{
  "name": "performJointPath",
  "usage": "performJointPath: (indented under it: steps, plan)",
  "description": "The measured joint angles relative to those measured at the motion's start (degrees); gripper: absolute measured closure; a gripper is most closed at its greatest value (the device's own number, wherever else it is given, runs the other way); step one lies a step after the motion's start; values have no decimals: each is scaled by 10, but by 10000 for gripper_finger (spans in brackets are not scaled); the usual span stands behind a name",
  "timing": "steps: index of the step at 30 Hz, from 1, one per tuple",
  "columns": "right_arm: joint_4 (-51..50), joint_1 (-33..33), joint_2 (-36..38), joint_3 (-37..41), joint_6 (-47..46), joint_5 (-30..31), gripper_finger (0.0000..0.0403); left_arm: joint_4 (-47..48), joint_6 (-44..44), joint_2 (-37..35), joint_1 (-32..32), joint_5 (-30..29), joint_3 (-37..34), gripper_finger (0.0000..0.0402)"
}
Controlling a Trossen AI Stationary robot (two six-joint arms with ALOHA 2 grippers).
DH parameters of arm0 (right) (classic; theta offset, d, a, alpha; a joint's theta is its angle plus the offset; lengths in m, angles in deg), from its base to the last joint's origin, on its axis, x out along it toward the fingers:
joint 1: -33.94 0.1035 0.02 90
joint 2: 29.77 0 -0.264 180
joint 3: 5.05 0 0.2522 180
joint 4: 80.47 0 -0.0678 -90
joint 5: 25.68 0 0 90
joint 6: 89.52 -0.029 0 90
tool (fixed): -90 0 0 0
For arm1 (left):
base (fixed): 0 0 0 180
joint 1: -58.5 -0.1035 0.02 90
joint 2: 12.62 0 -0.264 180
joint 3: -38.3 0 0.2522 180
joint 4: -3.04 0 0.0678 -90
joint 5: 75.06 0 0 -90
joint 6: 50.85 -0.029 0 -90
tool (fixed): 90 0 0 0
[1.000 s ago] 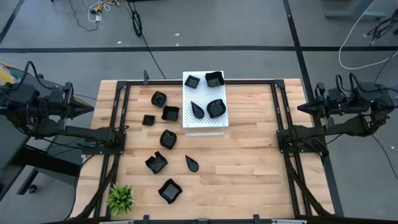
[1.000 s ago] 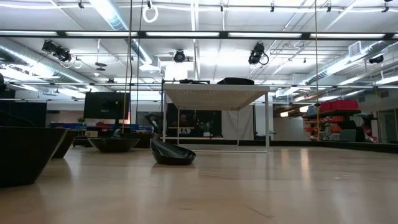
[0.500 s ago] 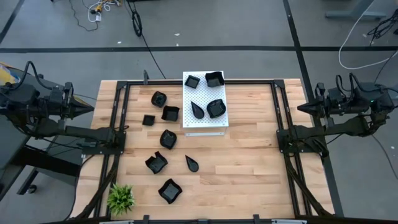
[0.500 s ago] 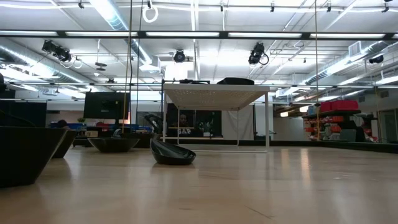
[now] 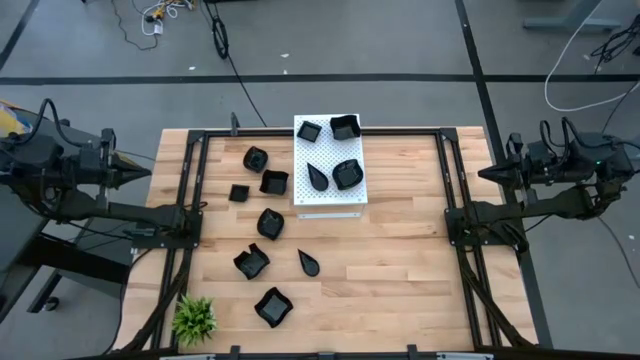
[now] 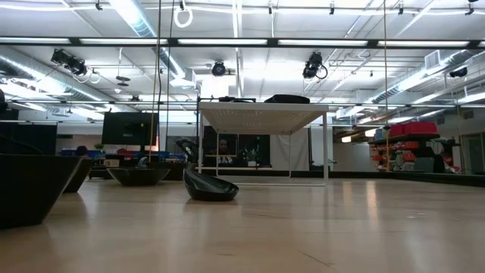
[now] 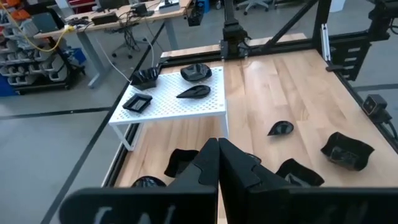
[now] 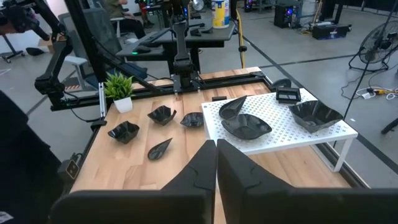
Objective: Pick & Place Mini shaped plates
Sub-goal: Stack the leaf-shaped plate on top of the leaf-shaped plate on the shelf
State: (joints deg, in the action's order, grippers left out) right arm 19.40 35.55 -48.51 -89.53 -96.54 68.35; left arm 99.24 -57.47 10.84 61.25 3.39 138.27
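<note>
Several small glossy black mini shaped plates lie on the wooden table, among them a teardrop one [image 5: 309, 264] and a squarish one [image 5: 273, 306]. A few more sit on the white perforated board [image 5: 330, 200], such as a teardrop plate [image 5: 318, 176] and a rounded one [image 5: 347, 174]. The board stands on thin legs [image 6: 326, 148]. My left gripper [image 5: 142, 173] is shut and hangs over the table's left edge, pointing at the table, with nothing in it [image 7: 218, 149]. My right gripper [image 5: 486, 173] is shut over the right edge, also with nothing in it [image 8: 216, 149].
A small green plant [image 5: 194, 320] stands at the table's near left corner. Black frame rails [image 5: 186, 200] [image 5: 458, 200] run along both sides of the table. The right half of the tabletop [image 5: 410, 250] is bare wood. Cables lie on the floor beyond the far edge.
My left gripper has rolled a little about the line it points along, staying in place and shut. The plates and the board have not moved.
</note>
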Motion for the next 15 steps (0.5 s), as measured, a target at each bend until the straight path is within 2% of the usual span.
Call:
performJointPath:
  steps: [15]
  plan:
    - [0,0,0,0,0,0,384,0,4,0,0,0,0,399]
